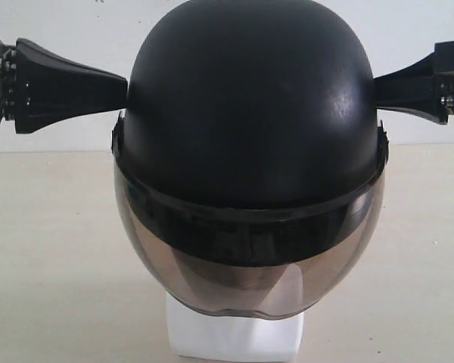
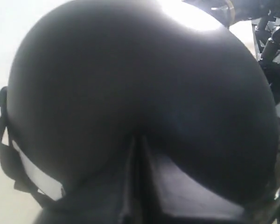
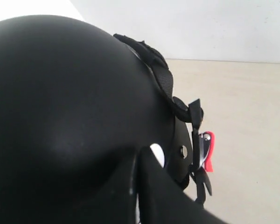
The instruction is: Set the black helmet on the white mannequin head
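Matte black fills the room's middle: the black helmet [image 1: 250,113] sits squeezed between the two arms. The left gripper [image 1: 122,91] touches one flank of the shell and the right gripper [image 1: 377,85] touches the opposite flank, at about the same height. Each has its fingers clenched together into a single wedge with nothing between them, so the hold is a two-sided press, not a pinch.

Directly below the line joining the tips, under the shell, stands the white mannequin head [image 1: 234,340]. Only its squarish base and a pale patch behind the smoky visor [image 1: 250,265] show. A red buckle [image 3: 208,150] dangles on its strap just beyond the right gripper's tip.

To my eye this is the seating step, nearly done, since the helmet covers the face entirely. Whether it rests fully on the crown I cannot tell. Next, I'd judge, the arms should ease off evenly and draw outward together, so neither drags the helmet askew or tips the light head on the table [image 1: 53,265].
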You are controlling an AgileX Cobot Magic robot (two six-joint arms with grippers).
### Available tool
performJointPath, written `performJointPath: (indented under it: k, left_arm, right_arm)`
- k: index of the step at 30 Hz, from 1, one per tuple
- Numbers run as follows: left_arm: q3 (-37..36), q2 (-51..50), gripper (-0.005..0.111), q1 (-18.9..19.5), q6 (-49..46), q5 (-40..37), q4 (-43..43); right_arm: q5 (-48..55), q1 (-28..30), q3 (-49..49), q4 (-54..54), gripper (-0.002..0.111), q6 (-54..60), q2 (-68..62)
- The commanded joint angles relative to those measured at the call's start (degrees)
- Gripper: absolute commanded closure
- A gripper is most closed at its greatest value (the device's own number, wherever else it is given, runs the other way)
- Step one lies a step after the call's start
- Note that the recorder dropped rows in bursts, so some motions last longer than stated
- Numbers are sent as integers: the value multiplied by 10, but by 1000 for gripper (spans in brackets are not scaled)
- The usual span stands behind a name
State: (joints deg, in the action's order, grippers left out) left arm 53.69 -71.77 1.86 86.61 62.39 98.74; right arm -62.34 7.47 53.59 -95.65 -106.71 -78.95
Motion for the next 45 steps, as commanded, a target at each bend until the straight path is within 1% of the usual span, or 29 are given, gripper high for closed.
performJointPath:
  k: [1,3,9,12,14,18,21,23,24,26,27,30,31,34,38,45]
  left_arm:
    - [-25,17,102,-12,-3,-3,12]
    - [-28,25,102,-12,-3,-14,12]
    - [-28,28,102,-12,1,-5,12]
    - [-28,45,102,-11,-1,-20,12]
    - [-28,65,102,0,-1,-43,12]
    - [-34,103,102,39,31,-86,12]
    - [-62,134,102,70,33,-136,12]
    - [-91,158,102,83,34,-178,12]
    - [-115,175,102,87,34,-213,12]
    - [-155,200,102,89,34,-266,12]
    - [-179,211,102,89,34,-309,12]
    - [-237,236,102,89,36,-381,12]
    - [-248,242,102,89,36,-391,12]
    - [-273,252,102,89,36,-389,12]
    - [-279,252,102,89,36,-365,12]
    - [-279,252,102,89,36,-365,12]
  right_arm:
    - [-38,-6,30,-11,109,-23,-7]
    - [-41,-6,32,-14,109,-26,-7]
    - [-35,-6,32,-32,109,-30,-7]
    - [-8,-6,32,-32,109,-19,-1]
    - [34,-6,31,-32,109,-19,9]
    - [83,-6,28,-43,109,-20,53]
    - [130,-6,-9,-43,109,-16,108]
    - [194,-6,-52,-43,109,-7,160]
    - [238,-6,-81,-43,109,-3,193]
    - [339,-6,-138,-43,109,2,267]
    - [380,-6,-169,-43,109,2,303]
    - [440,-6,-245,-43,109,-13,396]
    - [448,-6,-263,-43,109,-13,426]
    - [445,-6,-294,-43,109,-13,496]
    - [433,-6,-300,-43,109,-13,566]
    - [433,-6,-300,-43,109,-13,616]
